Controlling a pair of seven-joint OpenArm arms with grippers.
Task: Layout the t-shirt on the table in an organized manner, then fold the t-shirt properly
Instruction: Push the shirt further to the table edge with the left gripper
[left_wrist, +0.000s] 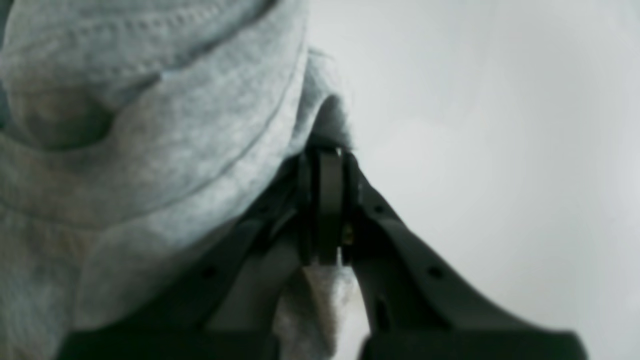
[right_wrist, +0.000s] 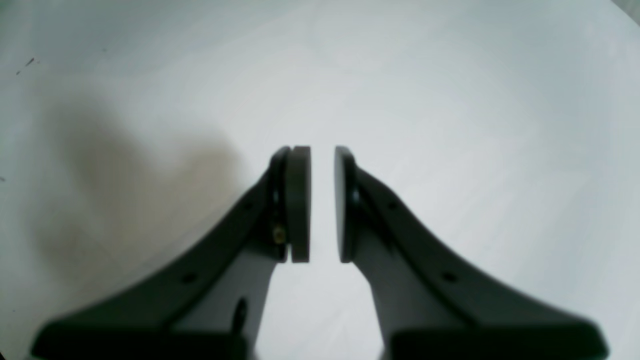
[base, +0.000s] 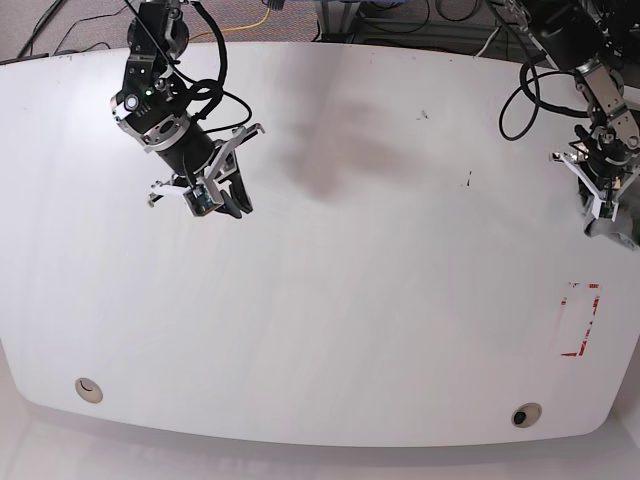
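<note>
The left gripper (left_wrist: 327, 200) is clamped on a pinch of the t-shirt (left_wrist: 150, 150); in the left wrist view grey fabric bunches over the left half of the frame, with a tuft showing above and below the closed pads. The picture is soft, so no lettering or collar can be made out, and most of the shirt is cut off by the frame edge. In the base view only a small grey scrap (base: 612, 228) shows below that gripper at the right edge of the table (base: 350, 300), above the red mark (base: 582, 320); the rest is out of frame. The right gripper (right_wrist: 322, 205) hangs over bare table far from the red mark, pads slightly apart with nothing between them
</note>
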